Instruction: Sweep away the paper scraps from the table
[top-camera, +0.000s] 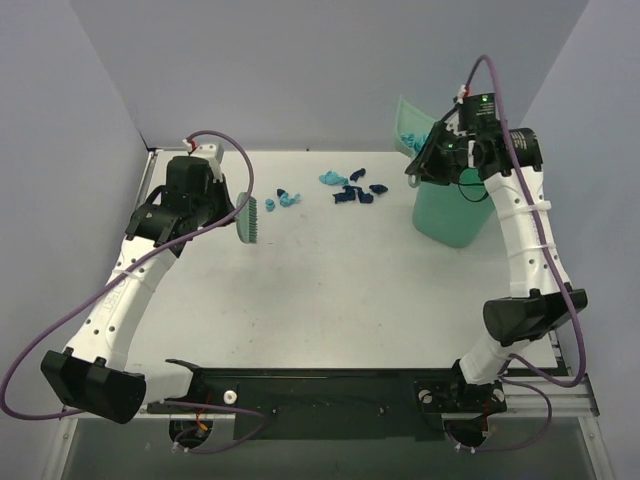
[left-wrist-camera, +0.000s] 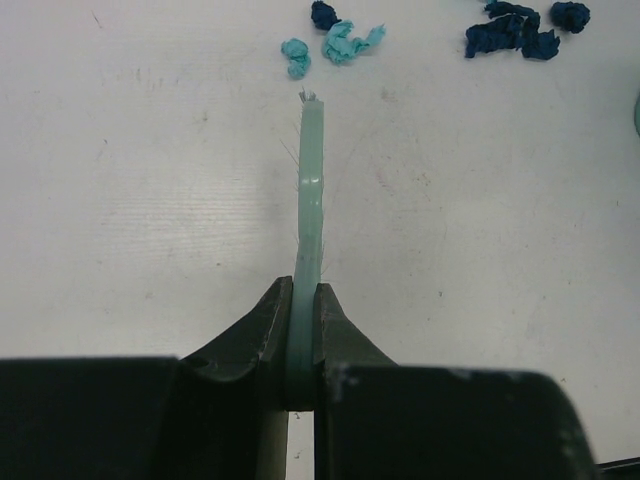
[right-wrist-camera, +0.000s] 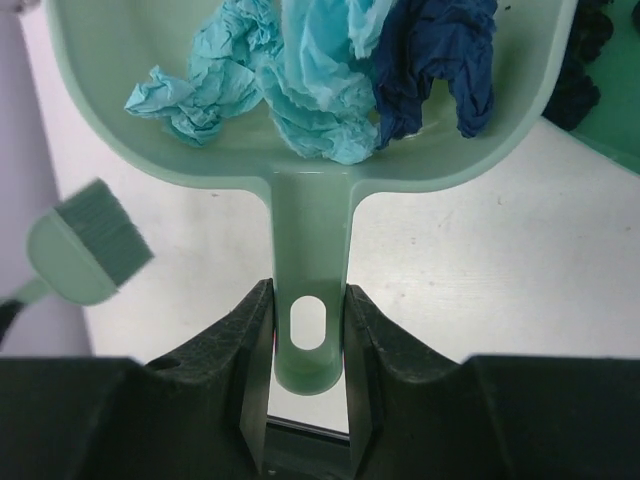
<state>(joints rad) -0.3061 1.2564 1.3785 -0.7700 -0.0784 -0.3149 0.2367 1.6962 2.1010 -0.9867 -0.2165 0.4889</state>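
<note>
Top view: the left pincer (top-camera: 222, 210) is clenched on the handle of a green brush (top-camera: 250, 218), whose bristle head hangs over the left-centre of the white bench (top-camera: 330, 300); the paper scraps (top-camera: 350, 194), teal and navy, lie in a loose line toward the far edge, to the right of the brush and apart from it; the right pincer (top-camera: 432, 158) grasps a pale green dustpan (top-camera: 410, 128), raised at the far right, just beside a teal bin (top-camera: 448, 212), with teal bits inside the pan.

Left wrist view: both fingers press on the thin brush handle, seen edge-on; a few teal scraps sit just past its tip, navy ones farther right.

Right wrist view: the fingers pinch the dustpan's slotted handle from both sides; crumpled teal and navy paper fills the pan; the brush head shows low at the left, the bin at the right edge.
</note>
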